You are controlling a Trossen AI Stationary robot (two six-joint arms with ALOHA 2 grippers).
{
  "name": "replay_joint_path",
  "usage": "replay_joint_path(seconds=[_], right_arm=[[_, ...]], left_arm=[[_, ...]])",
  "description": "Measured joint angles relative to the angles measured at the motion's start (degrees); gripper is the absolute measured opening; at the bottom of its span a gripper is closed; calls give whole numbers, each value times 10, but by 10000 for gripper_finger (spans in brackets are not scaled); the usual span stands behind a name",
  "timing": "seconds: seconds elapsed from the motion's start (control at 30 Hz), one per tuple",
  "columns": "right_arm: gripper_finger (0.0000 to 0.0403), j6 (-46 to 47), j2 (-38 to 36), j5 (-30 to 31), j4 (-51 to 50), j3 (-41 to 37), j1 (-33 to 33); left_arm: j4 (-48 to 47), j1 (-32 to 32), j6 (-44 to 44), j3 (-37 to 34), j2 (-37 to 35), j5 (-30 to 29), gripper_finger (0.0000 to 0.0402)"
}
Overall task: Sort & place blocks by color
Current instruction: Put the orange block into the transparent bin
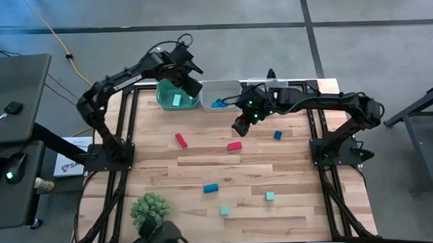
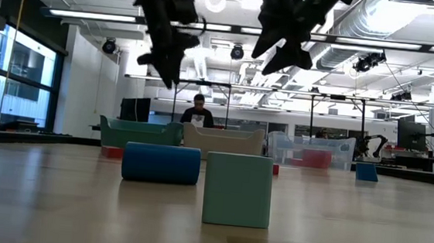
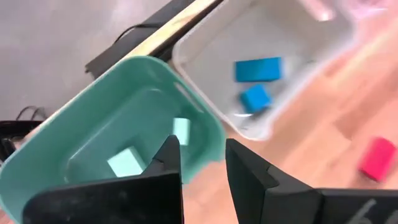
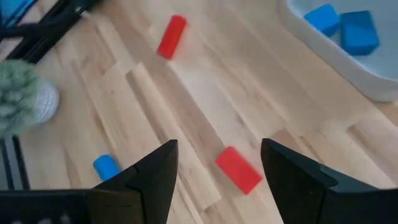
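My left gripper (image 1: 193, 86) (image 3: 202, 158) hangs above the teal bin (image 1: 174, 101) (image 3: 118, 118), slightly open, with nothing between its fingers. Two teal blocks (image 3: 127, 163) lie in that bin. The white bin (image 1: 219, 96) (image 3: 280, 37) beside it holds two blue blocks (image 3: 258, 70). My right gripper (image 1: 240, 126) (image 4: 214, 165) is open, above a red block (image 1: 235, 145) (image 4: 239, 169) that lies flat on the table. A red bar (image 1: 181, 140) (image 4: 171, 36), blue blocks (image 1: 210, 187) (image 1: 278, 135) and teal blocks (image 1: 225, 210) (image 1: 270, 196) lie loose on the table.
A clear bin (image 2: 308, 150) stands to the right of the white one at the far edge. A green spiky plant ball (image 1: 149, 208) sits near the front left corner. In the low view a person (image 2: 198, 112) sits beyond the table.
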Motion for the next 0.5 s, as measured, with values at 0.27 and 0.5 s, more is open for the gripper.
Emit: replay_joint_path(seconds=[0.27, 0.5], right_arm=[[220, -61, 1, 59, -1, 0, 46], [221, -70, 2, 60, -1, -2, 61]], left_arm=[[-34, -39, 19, 0, -110, 15, 53], [-44, -66, 19, 0, -191, 47, 52]])
